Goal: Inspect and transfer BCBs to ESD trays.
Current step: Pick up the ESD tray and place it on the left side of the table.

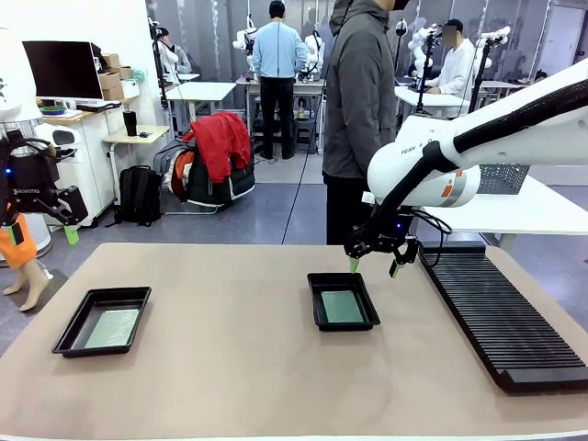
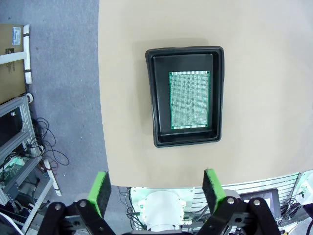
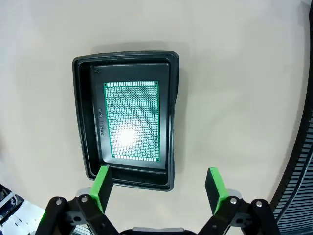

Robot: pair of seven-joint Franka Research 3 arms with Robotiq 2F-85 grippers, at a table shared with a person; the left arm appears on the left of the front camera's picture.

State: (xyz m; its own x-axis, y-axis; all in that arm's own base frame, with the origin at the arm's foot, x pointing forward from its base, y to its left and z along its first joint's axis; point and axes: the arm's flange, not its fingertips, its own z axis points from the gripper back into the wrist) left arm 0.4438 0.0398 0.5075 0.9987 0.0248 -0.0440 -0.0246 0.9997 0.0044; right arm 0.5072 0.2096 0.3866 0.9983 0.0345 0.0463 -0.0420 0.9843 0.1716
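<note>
Matte tan tabletop (image 1: 239,358); glossy black rimmed trays (image 1: 342,301), grid-textured green boards (image 3: 132,120).

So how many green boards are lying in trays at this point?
2. One green board lies in the left black tray; the other board lies in the middle tray, under the right tool. None hidden that I can tell.

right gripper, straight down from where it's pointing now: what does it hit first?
Probably bare table just past the near rim of the ESD tray holding a BCB. The open right gripper hovers above; one finger may clip the rim.
</note>
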